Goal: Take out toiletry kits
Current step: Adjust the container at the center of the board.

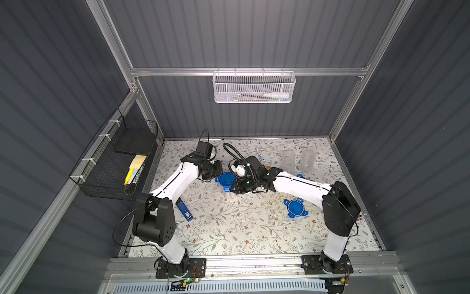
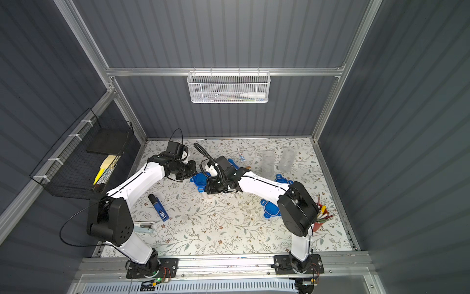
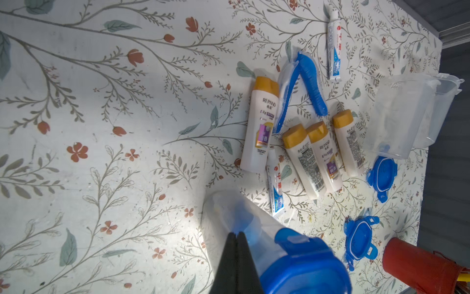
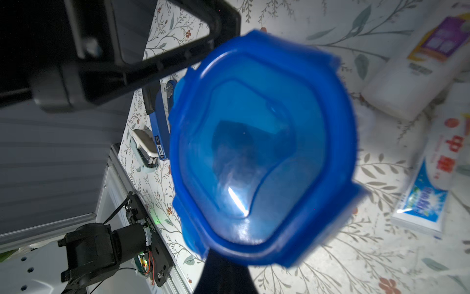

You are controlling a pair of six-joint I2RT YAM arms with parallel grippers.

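Observation:
Toiletry kits lie loose on the floral table: several cream bottles (image 3: 259, 122) with tan caps, two blue toothbrushes (image 3: 312, 86) and two toothpaste tubes (image 3: 333, 45). A clear jar (image 3: 229, 211) with its blue clip lid (image 1: 226, 179) on stands between my arms, and a blue shape shows through its wall. My left gripper (image 3: 236, 235) is shut, its fingers lying against the jar's side. My right gripper (image 4: 223, 257) is shut at the lid's (image 4: 259, 142) near rim, its tips hidden under the rim. Whether it pinches the lid I cannot tell.
Two empty clear jars (image 1: 287, 161) stand at the back right, with two loose blue lids (image 1: 295, 207) on the table near them. A dark-blue flat gadget (image 1: 184, 210) lies by the left arm. A red cup (image 2: 321, 216) of pens stands at the right edge.

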